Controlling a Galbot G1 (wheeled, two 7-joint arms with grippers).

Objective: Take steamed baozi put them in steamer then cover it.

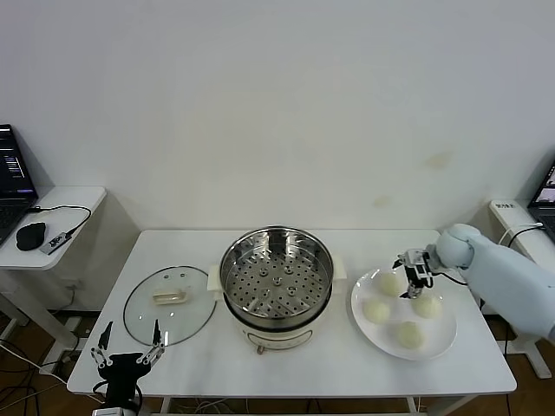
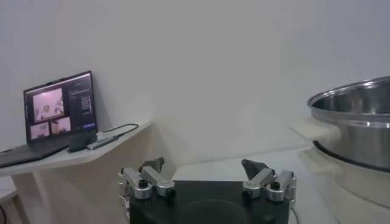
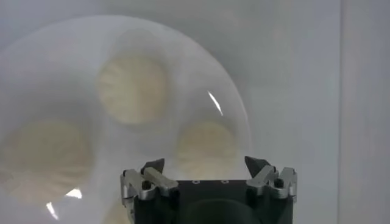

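Four baozi [image 1: 404, 310] lie on a white plate [image 1: 445, 341] at the right of the table, none yet in the steamer. The far-left bun [image 1: 389, 282] sits just under the right gripper [image 1: 414, 279], which hangs over the plate's far edge with its jaws spread wide and nothing between them. In the right wrist view the buns [image 3: 133, 90] lie below the open fingers [image 3: 152, 173], none yet between them.

The steamer [image 1: 276, 279] stands at table centre, left of the plate, its perforated tray bare. The lid [image 1: 169, 304] lies flat on the table left of the steamer, handle up, well apart from the buns.

The left gripper [image 1: 128, 347] is parked off the near-left table edge, jaws open, empty.

You are at the first pick, in my judgement. Centre the right gripper over one bun before you descend, so that both fingers straddle it and neither presses into the dough. The buns lie close together; come straight down so a finger does not wedge against a neighbour or push it along the plate. Close gently, since soft dough will likely dent or tear under a hard pinch. Lift clear of the plate rim before you travel left, and clear the steamer's wall before you lower.
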